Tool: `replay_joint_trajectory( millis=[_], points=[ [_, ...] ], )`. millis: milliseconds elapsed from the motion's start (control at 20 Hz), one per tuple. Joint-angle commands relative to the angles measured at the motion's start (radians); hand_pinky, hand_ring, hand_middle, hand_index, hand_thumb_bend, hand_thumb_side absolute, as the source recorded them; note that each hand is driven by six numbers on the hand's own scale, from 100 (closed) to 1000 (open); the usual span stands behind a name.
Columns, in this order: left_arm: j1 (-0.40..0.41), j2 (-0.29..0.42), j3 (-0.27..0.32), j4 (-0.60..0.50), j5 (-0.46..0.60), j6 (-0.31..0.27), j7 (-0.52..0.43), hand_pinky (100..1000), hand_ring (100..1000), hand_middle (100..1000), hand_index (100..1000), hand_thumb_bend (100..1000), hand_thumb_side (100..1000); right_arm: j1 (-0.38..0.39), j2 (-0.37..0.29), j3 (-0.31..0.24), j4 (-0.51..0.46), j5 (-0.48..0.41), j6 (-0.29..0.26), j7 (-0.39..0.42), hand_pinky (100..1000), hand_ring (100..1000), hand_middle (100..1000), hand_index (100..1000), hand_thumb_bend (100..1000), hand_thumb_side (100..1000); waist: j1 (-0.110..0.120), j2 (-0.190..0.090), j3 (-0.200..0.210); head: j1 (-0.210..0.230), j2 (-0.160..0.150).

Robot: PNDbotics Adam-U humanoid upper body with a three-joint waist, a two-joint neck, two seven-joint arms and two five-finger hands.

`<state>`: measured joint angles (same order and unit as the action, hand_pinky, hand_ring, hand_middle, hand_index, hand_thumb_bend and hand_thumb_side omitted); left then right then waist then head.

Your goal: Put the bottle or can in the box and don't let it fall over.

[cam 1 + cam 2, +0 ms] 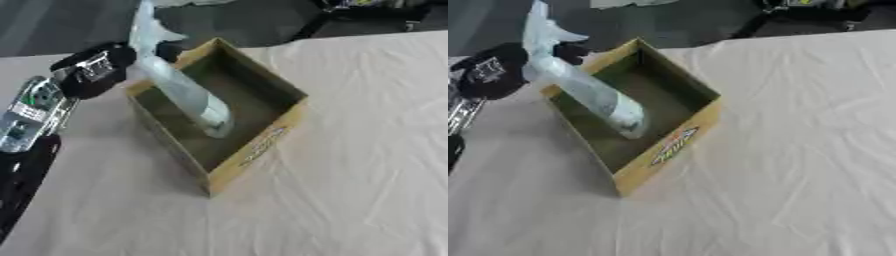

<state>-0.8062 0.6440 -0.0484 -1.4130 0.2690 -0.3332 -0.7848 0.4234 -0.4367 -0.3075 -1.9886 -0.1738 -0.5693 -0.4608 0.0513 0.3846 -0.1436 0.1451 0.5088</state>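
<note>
The left hand (96,70), at upper left of the frame, has its fingers open around the upper part of the bottle (188,97). The bottle leans, its lower end already inside the box (262,145) on the desk (350,175).

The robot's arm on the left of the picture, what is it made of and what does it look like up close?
The left hand is black, with a small silver panel on its back. Behind it the forearm is a silvery, open metal section with green parts showing inside. Lower down the arm turns into a smooth black casing. The right arm shows in neither view.
</note>
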Motion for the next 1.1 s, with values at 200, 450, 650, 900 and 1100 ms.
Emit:
replay_joint_trajectory(
  millis=[200,450,650,900,1100],
  points=[
    [0.012,0.049,0.023,-0.044,0.068,-0.033,-0.079,1000,1000,1000,853,228,935,0.023,-0.006,-0.016,-0.011,-0.003,0.0,-0.006,931,1000,1000,923,100,523,-0.014,-0.04,0.011,-0.006,0.017],
    [0.023,0.051,0.029,-0.047,0.055,-0.023,-0.097,1000,1000,1000,868,211,936,0.031,-0.005,-0.014,-0.011,-0.009,-0.001,0.0,931,1000,1000,923,100,523,-0.024,-0.05,0.013,-0.005,0.023],
    [0.049,0.065,0.042,-0.073,0.064,-0.033,-0.078,1000,1000,1000,865,203,906,0.044,-0.002,-0.024,-0.011,-0.016,-0.013,-0.005,931,1000,1000,924,100,523,-0.03,-0.057,0.021,-0.007,0.031],
    [0.103,0.097,0.064,-0.142,0.111,-0.036,-0.037,1000,1000,1000,869,186,859,0.068,0.005,-0.036,-0.011,-0.024,-0.025,-0.01,932,1000,1000,924,100,523,-0.036,-0.074,0.036,-0.013,0.046],
    [0.141,0.123,0.084,-0.184,0.153,-0.027,0.0,1000,1000,1000,867,177,829,0.085,0.009,-0.043,-0.011,-0.033,-0.031,-0.015,932,1000,1000,924,100,523,-0.042,-0.089,0.051,-0.014,0.059]
  ],
)
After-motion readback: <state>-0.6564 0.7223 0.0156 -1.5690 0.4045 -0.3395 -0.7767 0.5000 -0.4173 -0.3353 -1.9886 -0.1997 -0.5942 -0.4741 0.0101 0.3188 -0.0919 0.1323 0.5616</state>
